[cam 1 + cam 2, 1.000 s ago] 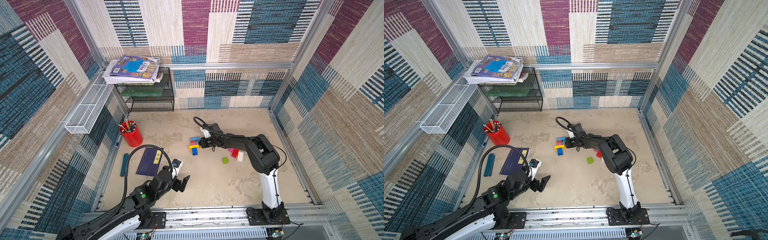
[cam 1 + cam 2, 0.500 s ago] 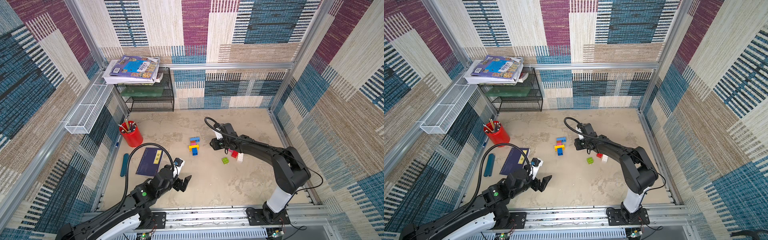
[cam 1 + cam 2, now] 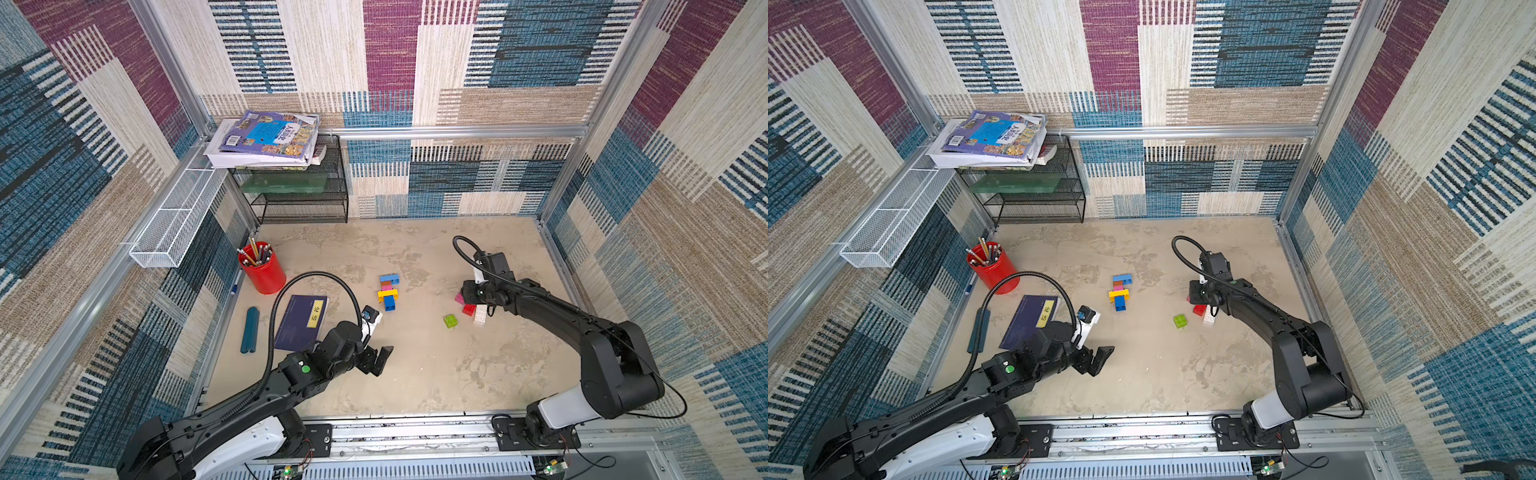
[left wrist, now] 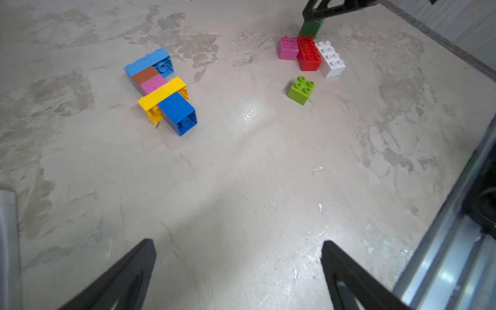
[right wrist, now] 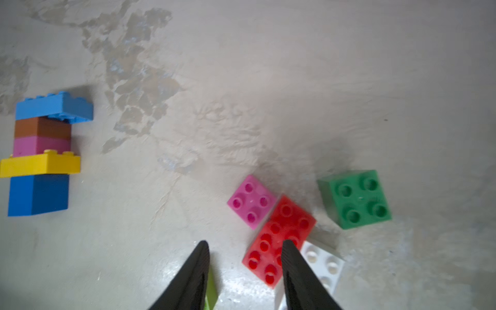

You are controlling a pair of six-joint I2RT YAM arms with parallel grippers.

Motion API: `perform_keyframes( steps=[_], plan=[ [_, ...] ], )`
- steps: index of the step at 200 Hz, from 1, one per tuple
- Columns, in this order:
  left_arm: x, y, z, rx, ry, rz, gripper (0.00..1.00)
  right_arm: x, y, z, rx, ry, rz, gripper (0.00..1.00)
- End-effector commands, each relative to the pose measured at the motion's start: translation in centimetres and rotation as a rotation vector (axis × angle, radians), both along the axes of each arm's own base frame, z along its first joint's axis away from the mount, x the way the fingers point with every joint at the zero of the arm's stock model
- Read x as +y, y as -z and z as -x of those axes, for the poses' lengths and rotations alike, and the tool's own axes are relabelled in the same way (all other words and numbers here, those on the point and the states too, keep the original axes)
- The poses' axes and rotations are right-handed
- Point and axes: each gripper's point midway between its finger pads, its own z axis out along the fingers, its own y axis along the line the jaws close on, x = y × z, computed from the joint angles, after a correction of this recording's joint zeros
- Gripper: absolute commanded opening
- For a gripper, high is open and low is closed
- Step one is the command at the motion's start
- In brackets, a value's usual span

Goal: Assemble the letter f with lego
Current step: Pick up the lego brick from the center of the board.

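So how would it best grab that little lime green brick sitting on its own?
From straight above, pinching two opposite flat side walls of the lime green brick. It sits studs-up and square, with bare table all round and clear of the red brick, so both sides look reachable.

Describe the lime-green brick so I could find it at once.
On the beige table, look right of the joined multicoloured brick figure to the loose cluster of pink, red and white plastic bricks. The lime-green square plastic brick sits before it, touching none, the only lime one.
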Motion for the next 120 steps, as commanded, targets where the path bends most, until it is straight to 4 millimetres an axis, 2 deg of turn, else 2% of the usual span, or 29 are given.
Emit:
perform_keyframes(
  steps=[1,64,120],
  plan=[
    [-2.1,-1.3,0.2,0.003,0.071,0.079,0.99,-2.2,-0.5,-0.3,-0.015,0.063,0.027,0.51],
    [-4.0,-1.0,0.0,0.053,0.090,0.139,0.99,-5.8,0.6,-1.0,0.019,0.130,0.067,0.59],
    [-3.7,-0.8,0.4,0.052,0.087,0.145,0.99,-6.2,1.8,-1.9,0.037,0.123,0.080,0.62]
  ],
)
